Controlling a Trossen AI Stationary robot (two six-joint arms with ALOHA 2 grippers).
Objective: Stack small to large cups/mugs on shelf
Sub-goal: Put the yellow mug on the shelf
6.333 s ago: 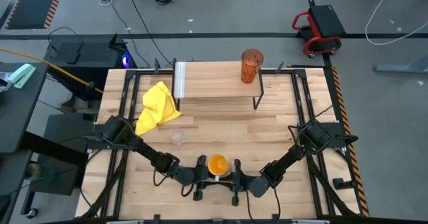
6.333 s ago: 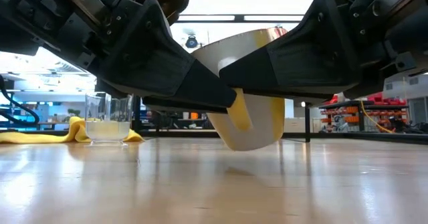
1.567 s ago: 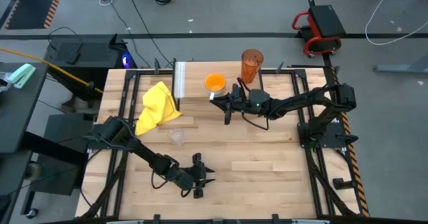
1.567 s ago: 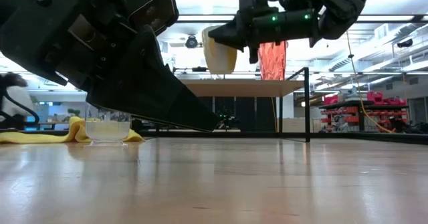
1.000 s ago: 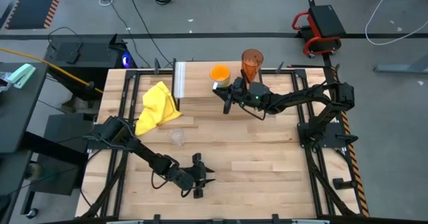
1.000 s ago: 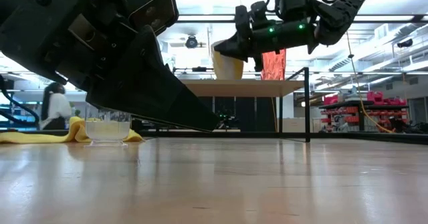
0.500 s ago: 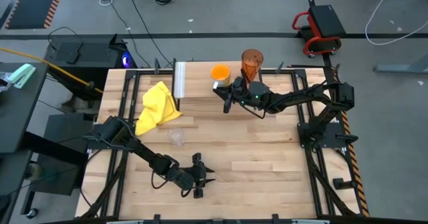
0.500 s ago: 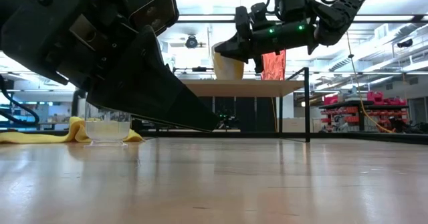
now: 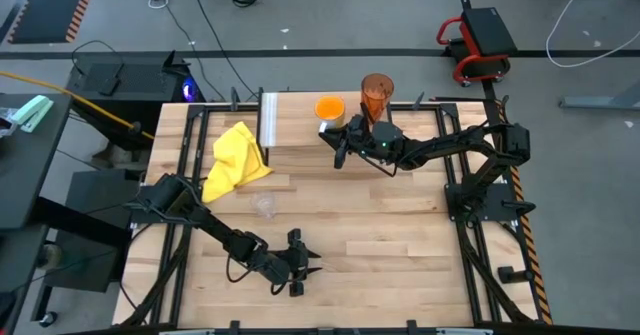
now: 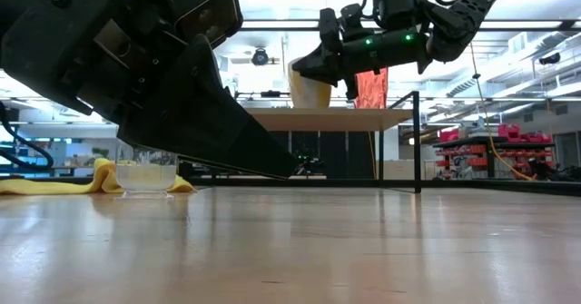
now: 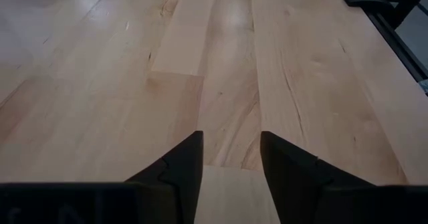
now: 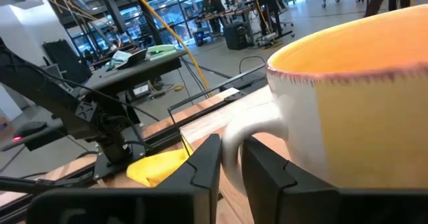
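Observation:
The orange mug (image 9: 329,108), white outside, is over the light-wood shelf (image 9: 300,127), just left of the tall amber tumbler (image 9: 376,97) that stands on the shelf's right far corner. My right gripper (image 9: 335,132) is shut on the mug's handle. In the low view the mug's (image 10: 309,91) base is level with the shelf board (image 10: 327,119); whether it touches, I cannot tell. The small clear glass cup (image 9: 265,206) stands on the tabletop. My left gripper (image 9: 305,263) is open, low over the table near its near edge, touching nothing. My right gripper pinches the mug's white handle (image 12: 231,138) between its two fingers (image 12: 204,162), which stand one on each side of the loop. The fingers come about level from the table's right. The mug sits upright in the hold, its orange inside facing up.
A crumpled yellow cloth (image 9: 235,160) lies left of the shelf, partly under its left end. The shelf's pale metallic strip (image 9: 268,121) runs along its left short edge. Bare tabletop (image 11: 227,63) lies ahead of the left gripper. Black frame rails line the table's edges.
The right gripper carried the mug toward the far edge and the tumbler and lifted it to the level of the shelf board. For the last second it has kept still, shut on the handle.

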